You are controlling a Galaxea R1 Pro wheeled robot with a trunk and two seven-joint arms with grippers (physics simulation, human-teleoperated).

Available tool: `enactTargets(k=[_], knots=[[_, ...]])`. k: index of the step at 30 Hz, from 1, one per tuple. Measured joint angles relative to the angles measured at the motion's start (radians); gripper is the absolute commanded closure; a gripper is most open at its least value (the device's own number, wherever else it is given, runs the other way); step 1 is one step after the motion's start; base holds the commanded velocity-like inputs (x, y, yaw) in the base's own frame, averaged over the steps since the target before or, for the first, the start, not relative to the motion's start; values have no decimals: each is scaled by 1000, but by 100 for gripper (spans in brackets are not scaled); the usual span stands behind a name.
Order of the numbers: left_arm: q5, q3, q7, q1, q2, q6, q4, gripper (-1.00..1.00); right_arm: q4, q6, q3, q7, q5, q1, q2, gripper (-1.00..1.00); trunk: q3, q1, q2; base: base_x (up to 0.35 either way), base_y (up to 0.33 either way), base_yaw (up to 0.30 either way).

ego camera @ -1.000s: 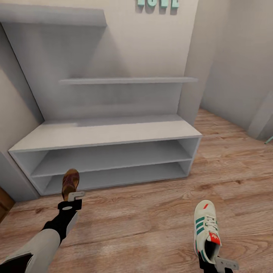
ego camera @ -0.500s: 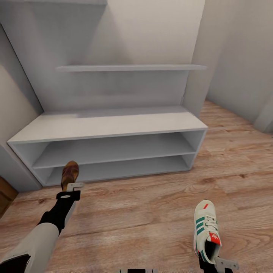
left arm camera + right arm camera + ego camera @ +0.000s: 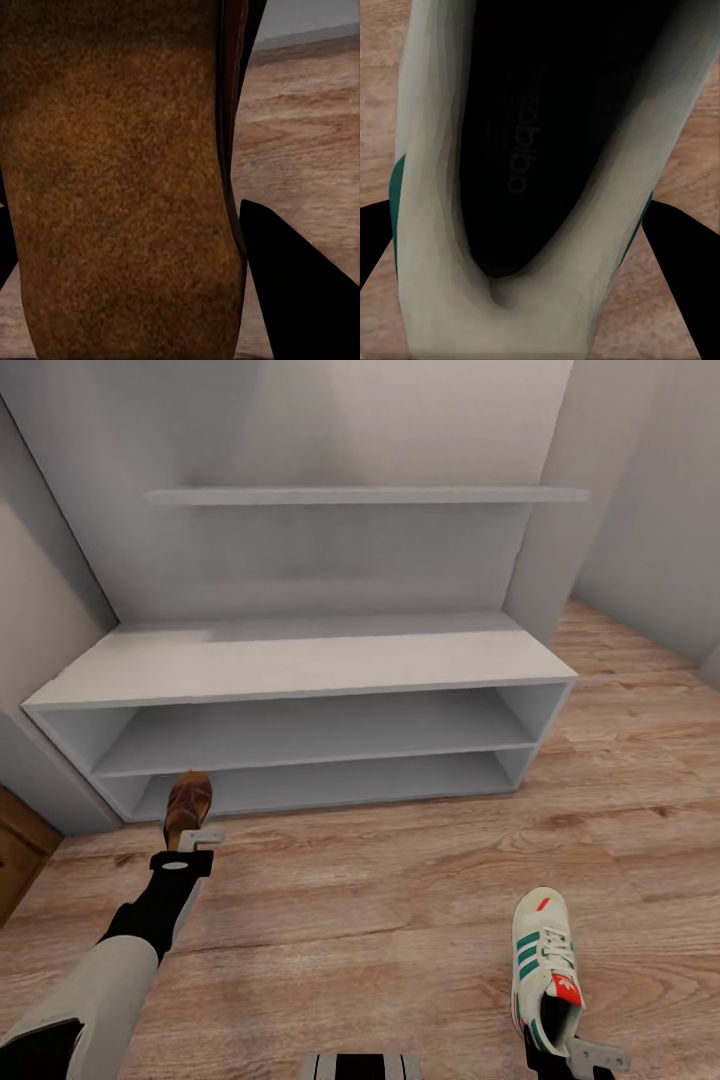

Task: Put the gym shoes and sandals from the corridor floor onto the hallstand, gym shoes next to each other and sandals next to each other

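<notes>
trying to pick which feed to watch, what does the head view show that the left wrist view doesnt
Head view alone: the hallstand with its two low shelves and a wall shelf, the gym shoe held at its heel by the right gripper, and the left gripper holding the sandal upright by its heel end.

Left wrist view alone: a close look at the sandal's tan-brown footbed, with dark fingers on either side of it.

Both: the sandal and the corridor floor.
</notes>
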Motion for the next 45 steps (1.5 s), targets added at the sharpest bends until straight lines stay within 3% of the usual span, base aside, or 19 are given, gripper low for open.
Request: enactTargets(k=[13, 45], knots=[[-2, -1, 1, 2, -5, 17, -23, 100, 0, 0, -1, 1, 2, 0, -3, 100, -2, 0, 0, 41, 1, 6], [-3, 1, 2, -5, -7, 45, -28, 100, 6, 0, -1, 3, 2, 0, -3, 100, -2, 0, 0, 278, 110, 0]])
